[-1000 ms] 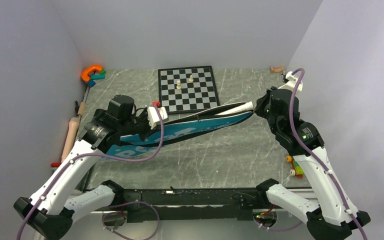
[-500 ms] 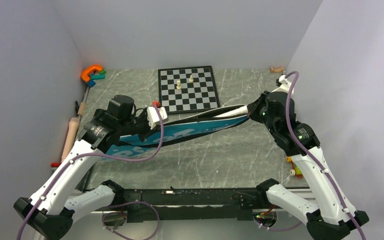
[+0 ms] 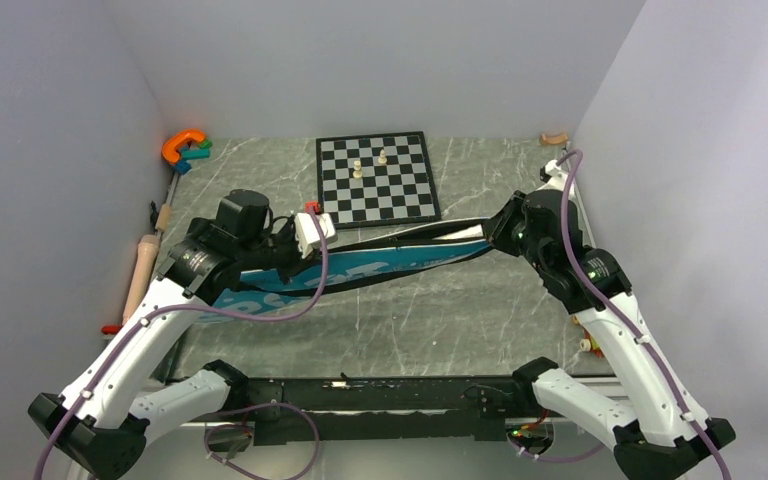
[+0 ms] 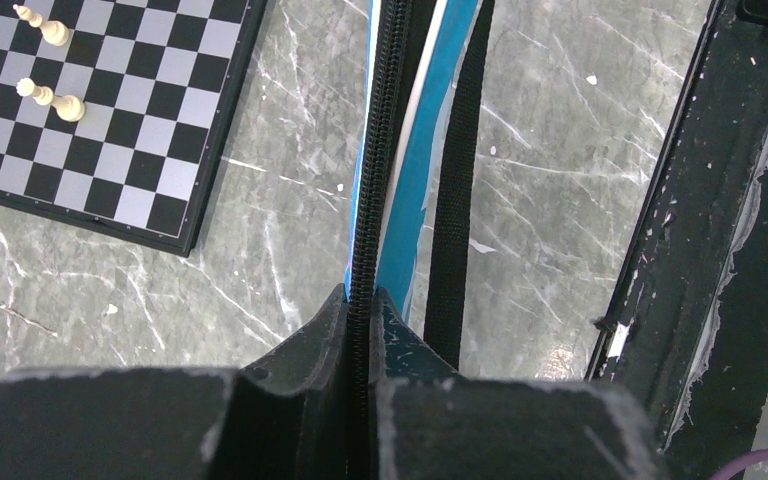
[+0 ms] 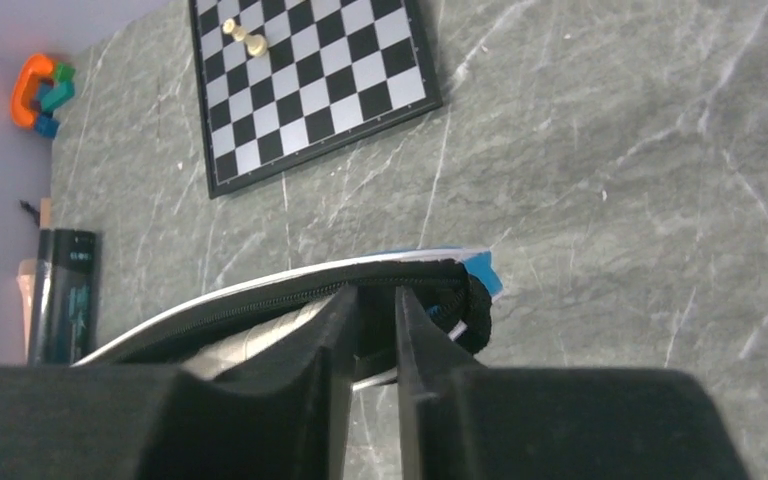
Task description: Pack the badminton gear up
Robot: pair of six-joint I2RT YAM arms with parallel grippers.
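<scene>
Grey marbled tabletop (image 3: 440,310), walled in by plain pale panels, with two robot arms reaching in from the near edge. A long blue bag (image 3: 390,262) with white lettering stretches across the middle of the table between the two arms, turned on edge so its black zipper (image 4: 372,150) faces up. The left gripper (image 4: 360,300) has its fingers closed tight on the zipper seam near the bag's wider end, and a black strap (image 4: 452,200) runs alongside. The right gripper (image 5: 375,300) is opening at the bag's narrow end, its fingers set close together on the black edge. Behind the bag lies a black-and-white chessboard (image 3: 375,178) carrying two pale pieces (image 3: 358,168). An orange C-shaped toy (image 3: 182,145) sits in the far left corner. In the right wrist view, a black tube (image 5: 65,295) lies flat at the table's left side.
</scene>
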